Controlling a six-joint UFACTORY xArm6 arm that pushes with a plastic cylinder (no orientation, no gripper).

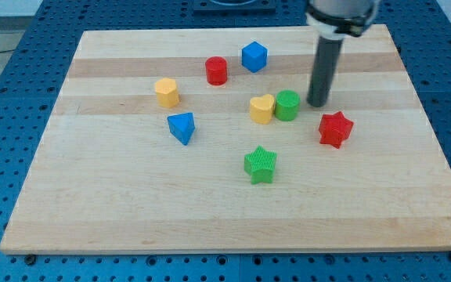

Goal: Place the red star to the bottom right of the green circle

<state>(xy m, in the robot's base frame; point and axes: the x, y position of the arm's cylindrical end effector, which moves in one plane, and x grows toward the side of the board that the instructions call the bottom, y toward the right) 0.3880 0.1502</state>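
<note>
The red star (335, 128) lies on the wooden board (131, 204) at the view's right, to the lower right of the green circle (287, 105). A gap separates the two. The green circle touches the yellow heart (261, 109) on its left. My tip (317, 103) rests on the board just right of the green circle and above-left of the red star, touching neither as far as I can see.
A green star (260, 164) lies below the yellow heart. A blue triangle (182, 127) and a yellow hexagon (166, 92) lie at the left. A red cylinder (216, 70) and a blue cube (254, 56) lie near the top.
</note>
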